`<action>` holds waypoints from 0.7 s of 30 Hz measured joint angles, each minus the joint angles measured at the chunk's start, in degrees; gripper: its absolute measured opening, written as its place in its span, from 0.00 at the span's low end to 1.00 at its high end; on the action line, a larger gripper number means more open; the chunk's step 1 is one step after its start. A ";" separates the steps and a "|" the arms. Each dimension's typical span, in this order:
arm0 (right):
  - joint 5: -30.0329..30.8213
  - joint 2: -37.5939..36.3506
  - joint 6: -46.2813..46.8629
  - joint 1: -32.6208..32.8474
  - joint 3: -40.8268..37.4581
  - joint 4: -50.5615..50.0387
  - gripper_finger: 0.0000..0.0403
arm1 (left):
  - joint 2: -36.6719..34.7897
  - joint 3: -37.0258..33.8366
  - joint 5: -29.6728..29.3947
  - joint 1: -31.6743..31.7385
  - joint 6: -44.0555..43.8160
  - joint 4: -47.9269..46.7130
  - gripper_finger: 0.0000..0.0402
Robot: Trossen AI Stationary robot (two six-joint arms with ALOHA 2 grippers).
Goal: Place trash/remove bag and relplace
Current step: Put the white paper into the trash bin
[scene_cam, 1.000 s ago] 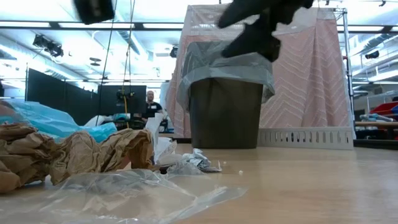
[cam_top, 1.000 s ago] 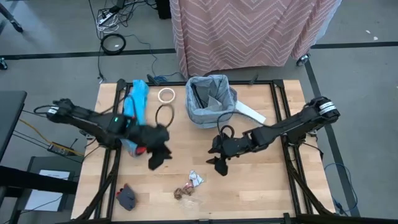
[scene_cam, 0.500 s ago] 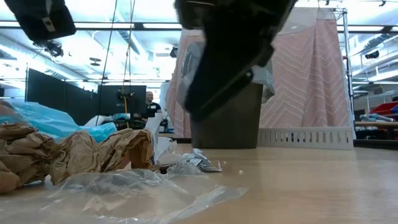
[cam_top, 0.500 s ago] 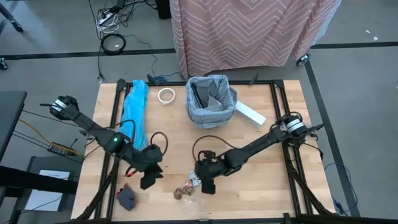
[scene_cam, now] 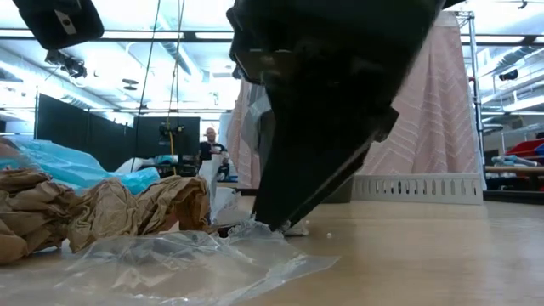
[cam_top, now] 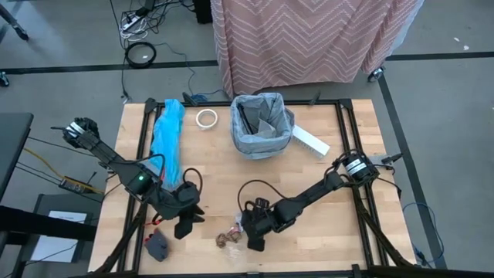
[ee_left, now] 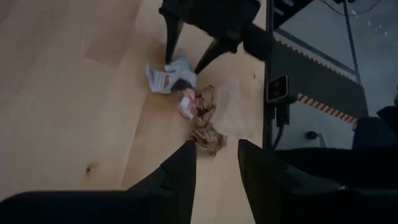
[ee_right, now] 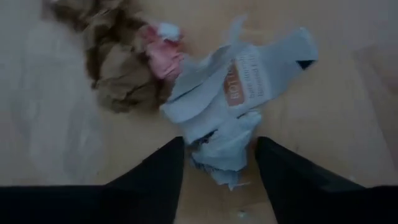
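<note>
A crumpled white wrapper (ee_right: 236,93) lies on the table near its front edge, next to a brown paper wad (ee_right: 118,68) with a pink scrap. My right gripper (ee_right: 219,163) is open and low over the table, one finger on either side of the wrapper's end; the low view shows its fingertips (scene_cam: 270,223) down at the wrapper. My left gripper (ee_left: 216,163) hangs open above the table to the left, pointing at the brown wad (ee_left: 205,124). The bin with the grey bag (cam_top: 262,123) stands at the far middle. The blue bag (cam_top: 167,139) lies at the left. My right gripper's fingers (ee_right: 168,171) stand astride the nearer end of the white wrapper (ee_right: 217,152), slanting down from the table's right. I cannot tell whether they touch it. The wrapper lies on the table.
A white tape ring (cam_top: 206,118) and a long white box (cam_top: 310,140) lie beside the bin. A dark crumpled lump (cam_top: 158,245) sits at the near left. Clear plastic film (scene_cam: 170,263) lies near the front edge. A person (scene_cam: 211,144) stands far behind the table.
My right gripper has come down and moved toward the table's near left, from the open middle to the white wrapper, tipping more steeply downward. My left gripper has moved toward the near edge and sunk, then kept still. The trash has not moved.
</note>
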 joint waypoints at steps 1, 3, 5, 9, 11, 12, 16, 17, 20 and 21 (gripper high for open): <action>0.61 0.30 1.48 0.06 0.01 -0.21 0.44 | 0.00 0.00 -0.36 0.00 0.00 0.05 0.32; 1.93 0.02 2.77 0.13 -0.09 -0.72 0.30 | 0.00 0.00 -0.82 0.02 0.00 -0.06 0.32; 1.64 -0.14 2.98 -0.16 -0.15 -1.19 0.12 | 0.00 0.00 -0.95 0.02 0.00 0.03 0.32; 0.07 -1.39 4.70 -0.56 -0.36 -1.98 0.04 | 0.00 0.00 -1.28 -0.02 0.00 0.02 0.32; -1.30 -3.06 5.02 -0.64 -0.68 -3.72 0.03 | 0.00 0.00 -1.41 -0.02 0.01 -0.04 0.32; -1.48 -4.28 4.86 -0.62 -0.76 -4.59 0.02 | 0.00 0.00 -1.42 -0.09 0.00 -0.02 0.32; -0.30 -11.79 4.21 -0.51 2.92 -11.12 0.01 | 0.00 0.00 -2.18 -0.29 0.05 -0.10 0.32; 0.67 -13.71 3.37 -0.53 4.31 -13.36 0.01 | 0.00 0.00 -2.53 -0.31 0.21 -0.13 0.32; 6.67 -18.83 -1.72 -1.62 9.44 -20.30 0.01 | 0.00 0.00 -3.96 -0.35 1.58 -0.10 0.32; 9.52 -20.69 -3.41 -2.26 11.40 -21.87 0.01 | 0.00 0.00 -4.61 -0.35 1.82 -0.09 0.32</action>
